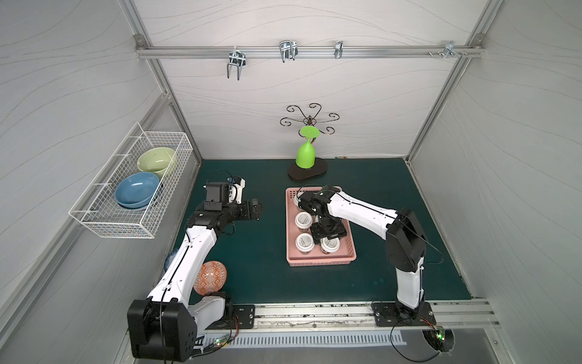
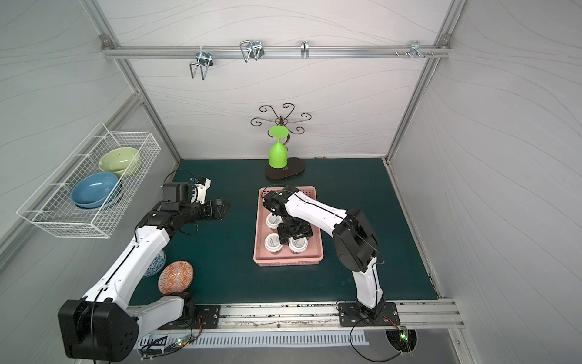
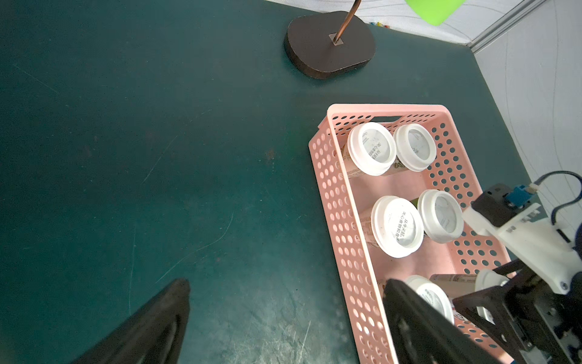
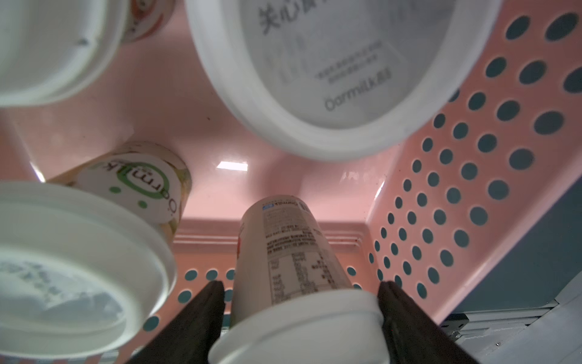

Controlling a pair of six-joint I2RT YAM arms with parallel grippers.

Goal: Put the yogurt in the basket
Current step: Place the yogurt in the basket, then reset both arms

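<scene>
Now inside the pink basket (image 1: 321, 263), middle of the frame: yogurt cup (image 4: 283, 239) upright between the sides of the right pincer (image 4: 300, 285), low so as not to tip. Squeezing or loose, cannot tell. Left pincer (image 3: 288, 283) wide open, empty, off to the side, out of the way.

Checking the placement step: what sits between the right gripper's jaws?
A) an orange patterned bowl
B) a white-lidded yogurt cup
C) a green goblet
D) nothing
B: in the right wrist view the right gripper has its jaws either side of a yogurt cup at its white lid, inside the pink basket.
</scene>
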